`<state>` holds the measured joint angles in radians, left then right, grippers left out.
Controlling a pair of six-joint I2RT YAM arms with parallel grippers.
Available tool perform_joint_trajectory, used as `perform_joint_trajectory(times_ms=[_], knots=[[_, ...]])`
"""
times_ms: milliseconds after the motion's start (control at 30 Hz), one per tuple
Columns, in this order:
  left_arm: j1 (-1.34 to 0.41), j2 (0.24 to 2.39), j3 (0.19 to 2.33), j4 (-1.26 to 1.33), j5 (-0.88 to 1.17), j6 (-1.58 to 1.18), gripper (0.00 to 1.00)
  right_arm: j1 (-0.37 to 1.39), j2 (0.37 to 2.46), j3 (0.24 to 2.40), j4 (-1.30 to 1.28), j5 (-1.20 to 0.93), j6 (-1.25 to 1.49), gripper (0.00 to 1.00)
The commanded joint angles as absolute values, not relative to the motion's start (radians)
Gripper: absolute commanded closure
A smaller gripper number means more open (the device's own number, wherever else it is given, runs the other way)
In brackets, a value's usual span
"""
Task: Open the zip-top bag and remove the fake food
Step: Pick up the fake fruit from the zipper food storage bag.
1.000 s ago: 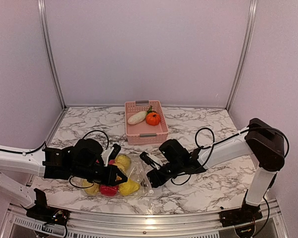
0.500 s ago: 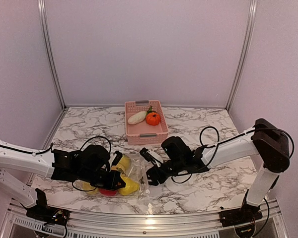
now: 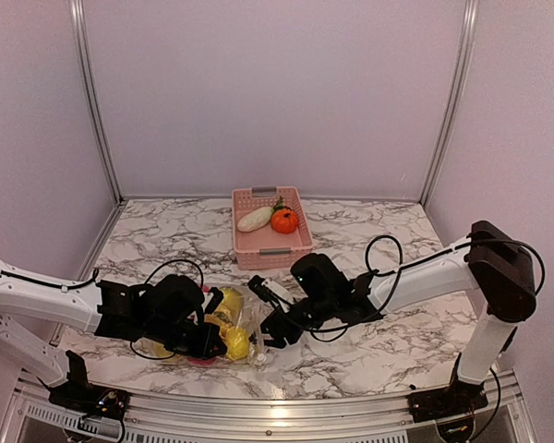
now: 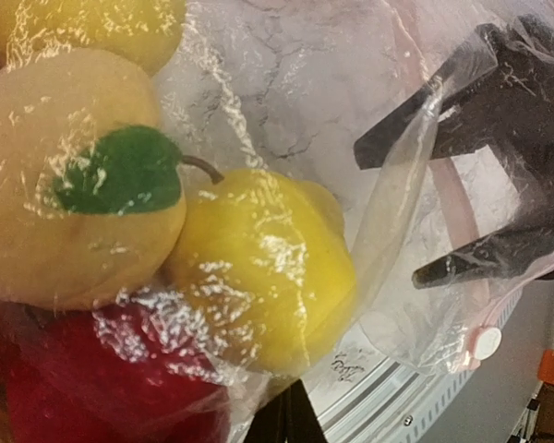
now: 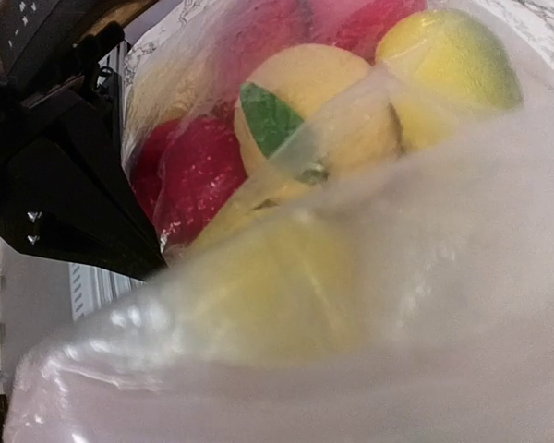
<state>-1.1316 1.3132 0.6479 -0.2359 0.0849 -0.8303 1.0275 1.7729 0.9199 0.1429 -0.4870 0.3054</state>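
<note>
The zip-top bag [image 3: 251,314] is seen lying on the marble table [image 3: 379,231], at about 7 o'clock from the table's middle. Fake food [image 3: 229,303] is packed inside it. A yellow pepper [image 4: 258,268] is touched at its 9 o'clock by a pale fruit with a green leaf [image 4: 65,221], and a red piece [image 4: 102,378] is tucked in at its 7 o'clock.

The left gripper [image 3: 217,340] is pinched shut on the bag's plastic at the bag's 7 o'clock edge. The right gripper [image 3: 266,314] is placed at the bag's 3 o'clock end. Its jaws are held apart, and plastic is draped around its fingers [image 4: 425,148].

At 12 o'clock from the bag, a pink basket [image 3: 258,258] is set. A white radish [image 3: 255,219] and a round orange piece [image 3: 283,221] are laid in it, just beside each other.
</note>
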Motion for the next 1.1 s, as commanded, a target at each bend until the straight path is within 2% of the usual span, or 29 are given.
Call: perform_joint_trajectory(times_ms=[0,200,500,800,1067], knots=[[-1.137,1.34,0.649,-0.27,0.055,-0.834,1.0,1.037,1.796,0.948,0.155,-0.475,0.293,0.47],[-1.137,1.377,0.681,-0.269,0.021,-0.839,1.0,1.08,1.793,0.945,0.096,-0.421,0.247,0.43],[-1.097,1.408,0.702,-0.293,0.006,-0.818,1.0,1.088,1.742,0.86,0.106,-0.355,0.255,0.42],[-1.086,1.396,0.701,-0.308,0.007,-0.805,1.0,1.088,1.708,0.889,0.168,-0.269,0.259,0.42],[-1.078,1.361,0.683,-0.328,0.006,-0.807,1.0,1.088,1.765,0.926,0.217,-0.255,0.23,0.42]])
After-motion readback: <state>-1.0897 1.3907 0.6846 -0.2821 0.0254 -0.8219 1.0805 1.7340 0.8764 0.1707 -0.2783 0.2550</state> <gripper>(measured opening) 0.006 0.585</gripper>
